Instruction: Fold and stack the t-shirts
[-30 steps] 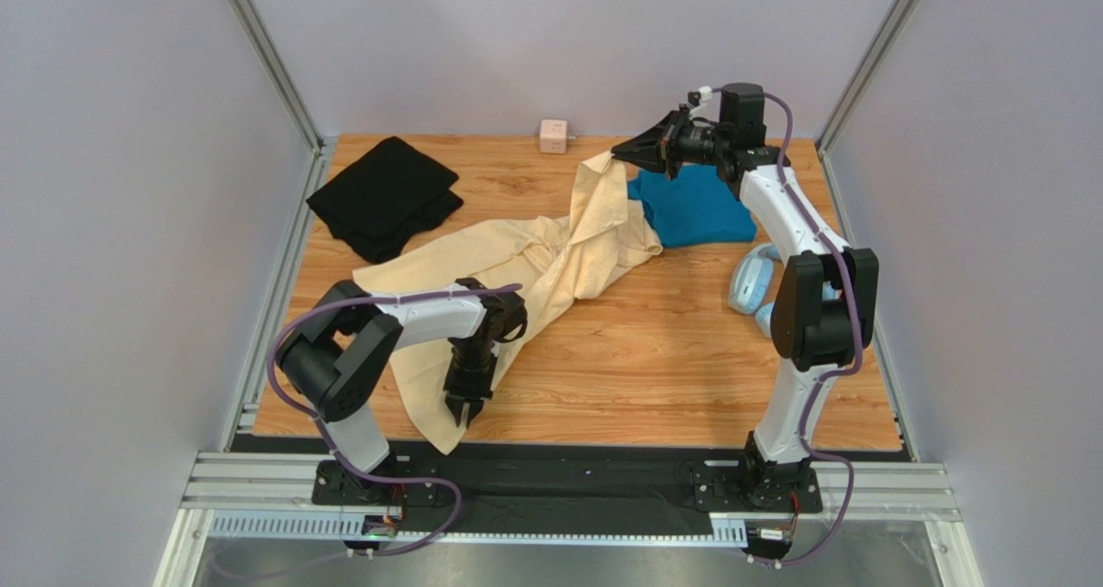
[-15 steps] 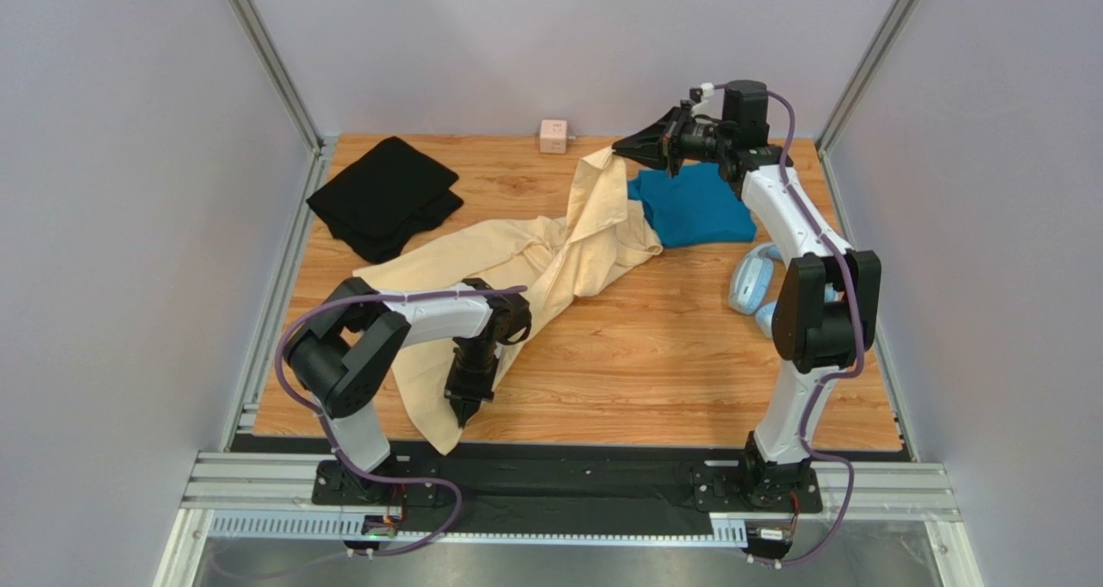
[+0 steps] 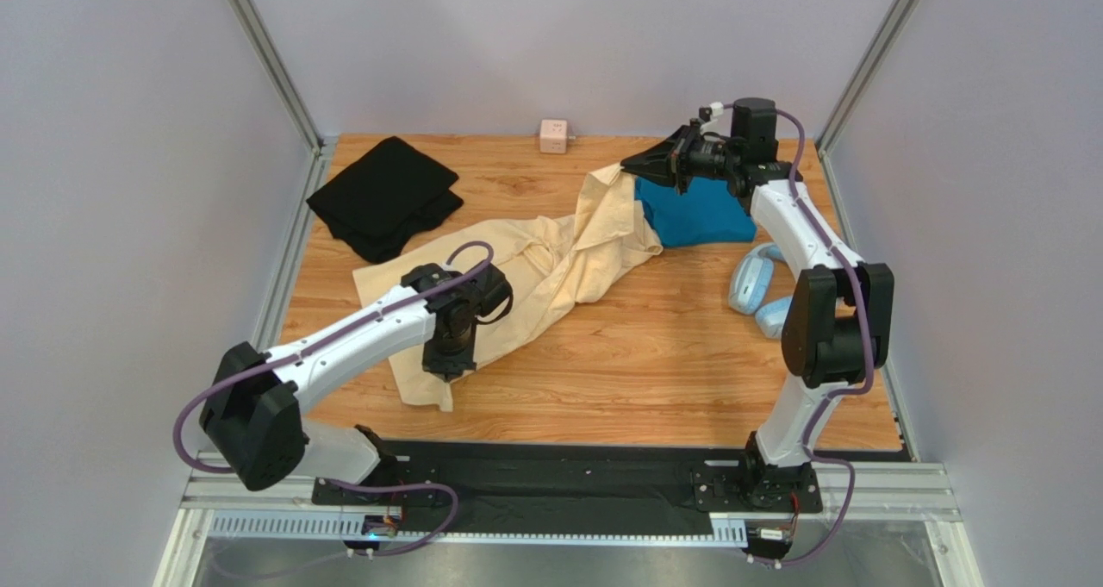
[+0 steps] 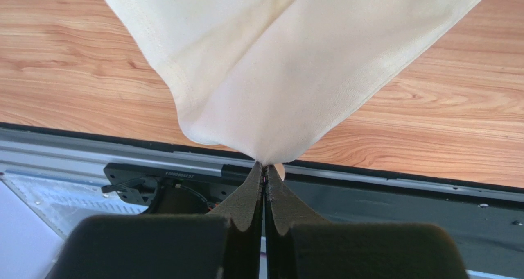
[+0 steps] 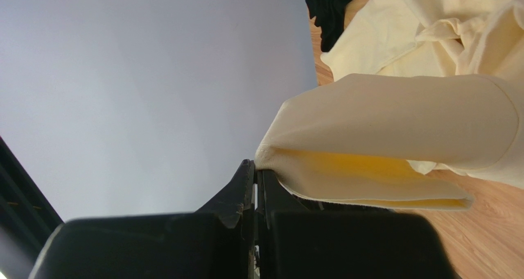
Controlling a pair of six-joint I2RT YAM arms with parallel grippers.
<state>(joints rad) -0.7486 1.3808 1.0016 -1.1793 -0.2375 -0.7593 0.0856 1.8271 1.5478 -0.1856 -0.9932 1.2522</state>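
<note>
L hand (image 3: pixel 445 362) was clamped shut on the cream-yellow t-shirt (image 3: pixel 557 257) at its near end. In the left wrist view the fingertips met on a small pinch of hem, and the cloth fanned out from them over the near part of the desk (image 3: pixel 673 367). R hand (image 3: pixel 633 164) was closed too, gripping the far end of the same shirt by a folded edge and holding it up off the desk at the back right.

The shirt ran diagonally btwn the two hands, near-left to far-right. Its middle was bunched and wrinkled and rested on the wood.

The teal blue t-shirt (image 3: pixel 706 212) lay at the far right, just below the R hand, w/ its left edge touching or tucked under the raised cream cloth — couldn't tell which. The black t-shirt (image 3: pixel 385 197) sat folded in the far-left corner, apart from both hands and close to the cream shirt's left edge.

Light-blue headphones (image 3: pixel 757 290) lay on the near side of the teal shirt, beside the R arm. A small pink cube (image 3: pixel 554 136) stood at the desk's back edge, near the middle.
</note>
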